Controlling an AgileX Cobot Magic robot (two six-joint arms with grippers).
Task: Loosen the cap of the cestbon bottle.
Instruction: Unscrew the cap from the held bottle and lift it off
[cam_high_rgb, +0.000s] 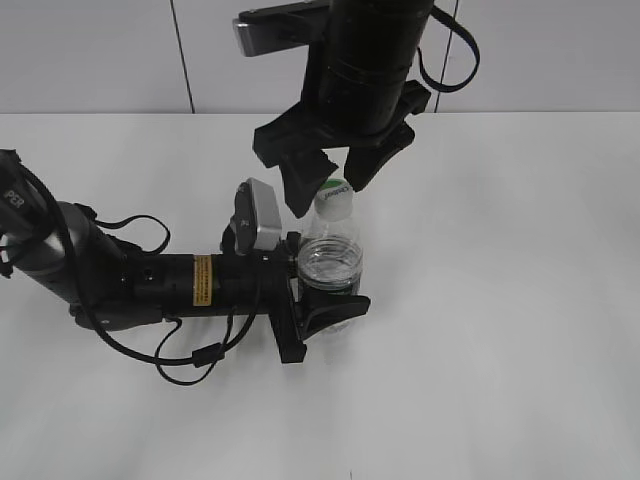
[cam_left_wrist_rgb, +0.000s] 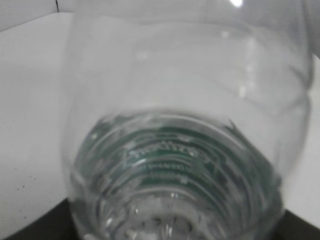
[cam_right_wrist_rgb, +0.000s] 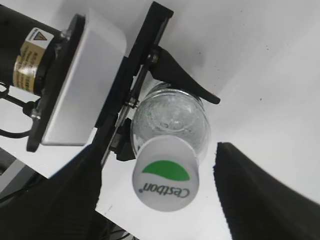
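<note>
1. the cestbon bottle (cam_high_rgb: 330, 265) stands upright near the middle of the white counter (cam_high_rgb: 520, 300), its green label band low on the ribbed body
2. the left gripper (cam_high_rgb: 322, 300) comes in from the side, its jaws pinching the bottle's body
3. the cap (cam_right_wrist_rgb: 166, 173) sits on the neck, white with a green half-disc and "cestbon" print
4. the right gripper (cam_high_rgb: 338, 172) hangs just above the cap, jaws spread, one black finger (cam_right_wrist_rgb: 260, 192) on each side and neither touching it
</note>
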